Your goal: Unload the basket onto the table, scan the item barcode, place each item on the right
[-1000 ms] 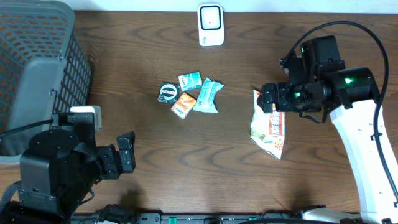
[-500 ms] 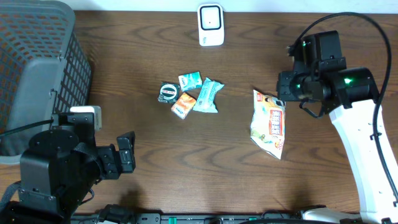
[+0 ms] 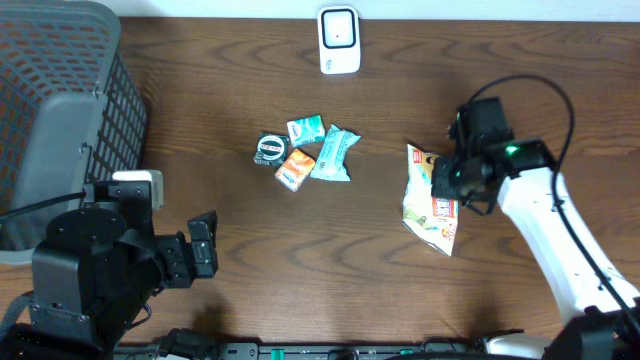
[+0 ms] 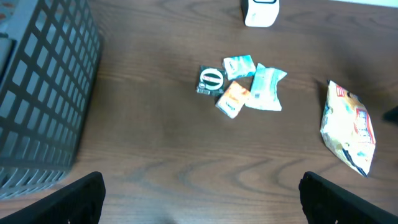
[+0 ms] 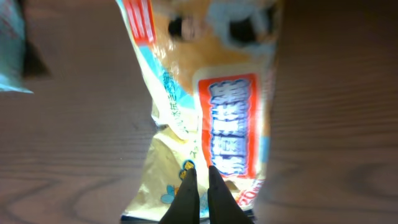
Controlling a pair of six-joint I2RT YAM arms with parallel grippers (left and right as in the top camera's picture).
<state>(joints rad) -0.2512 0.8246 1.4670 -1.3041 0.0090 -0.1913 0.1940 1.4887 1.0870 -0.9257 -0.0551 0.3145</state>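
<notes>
Light, crinkly and slippery, the snack bag (image 3: pixel 428 205) lies flat at the right of the table (image 3: pixel 250 260), best pinched by a sealed edge; the right gripper (image 5: pixel 199 183) is closed tight, tips above its film, not holding it, while the left gripper (image 3: pixel 203 250) gapes wide, empty.

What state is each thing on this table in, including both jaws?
Yellow-and-white plastic snack bag: lying flat, not lifted.
Four small foil packets: lying clustered together.
White plastic scanner: standing apart, untouched.
Grey mesh basket: upright.
Left jaws: wide open, empty.
Right jaws: shut, tips over the bag.
</notes>
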